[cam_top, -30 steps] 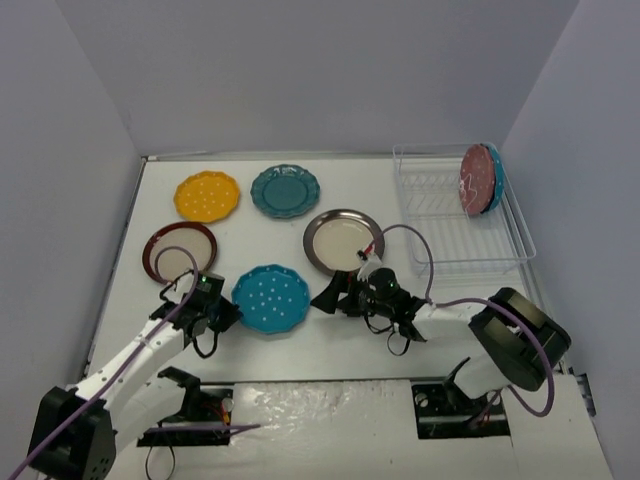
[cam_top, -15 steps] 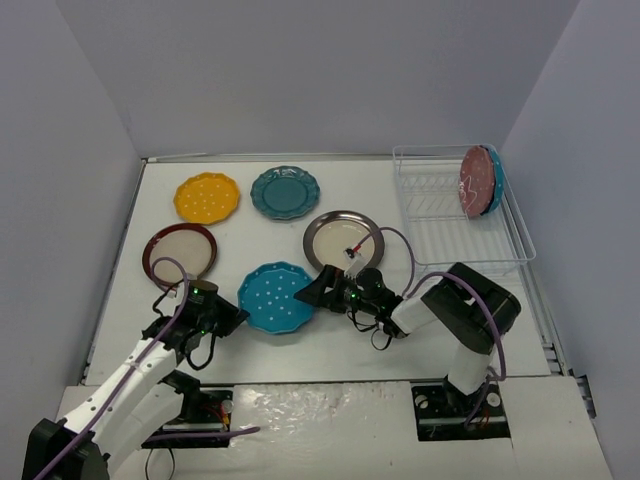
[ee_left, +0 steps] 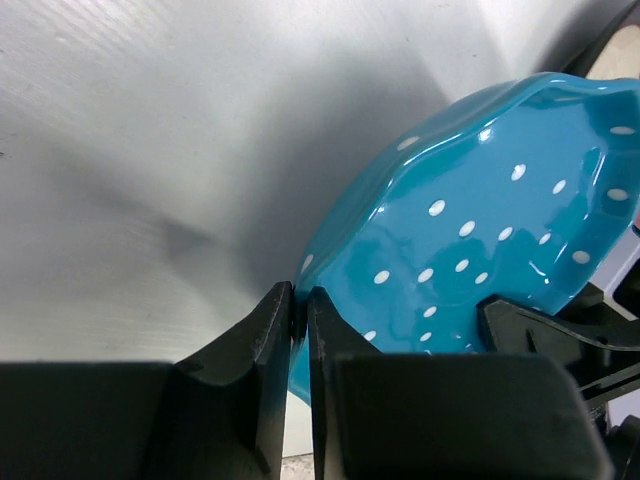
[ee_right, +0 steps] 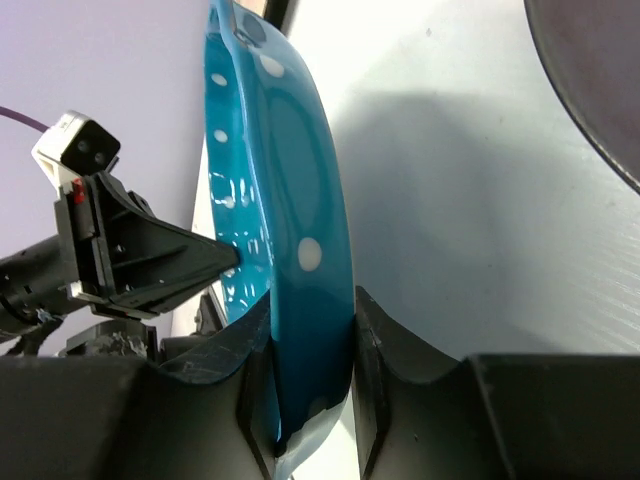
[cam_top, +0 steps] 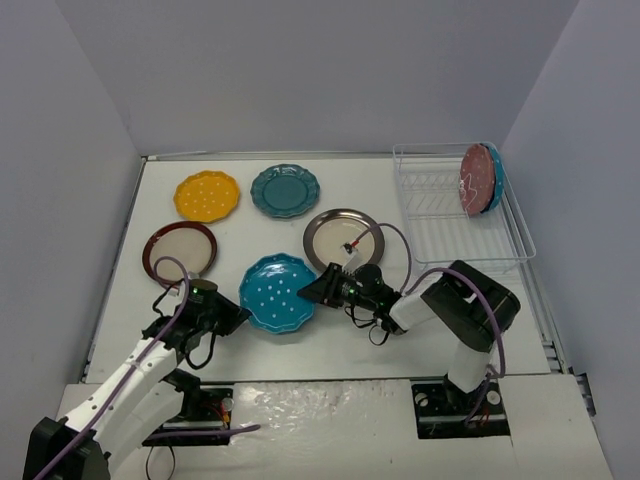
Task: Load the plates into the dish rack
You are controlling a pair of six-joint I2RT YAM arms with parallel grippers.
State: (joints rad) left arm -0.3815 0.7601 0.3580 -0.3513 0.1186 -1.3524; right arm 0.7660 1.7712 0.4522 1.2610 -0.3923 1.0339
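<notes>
Now the right fingers point(ee_right: 385, 345) pinch the 3 o'clock rim of the blue dotted plate point(cam_top: 277, 293), with left fingers point(ee_left: 262, 345) also pinching 9 o'clock; the glossy rim could slip on lifting.

Standing on edge in the wire rack point(cam_top: 430, 200): pink plate point(cam_top: 471, 180), blue plate point(cam_top: 495, 178). Lying flat on the counter point(cam_top: 300, 350): yellow plate point(cam_top: 207, 196), teal plate point(cam_top: 285, 190), maroon-rimmed plate point(cam_top: 180, 250), brown-rimmed plate point(cam_top: 340, 237). Sitting pinched by both pincers: dotted blue plate point(cam_top: 275, 293).

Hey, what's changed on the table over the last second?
The right gripper moved left and closed on the right rim of the blue dotted plate. The left gripper, pinching that plate throughout, moved it slightly right. The other plates and the dish rack stayed put.
</notes>
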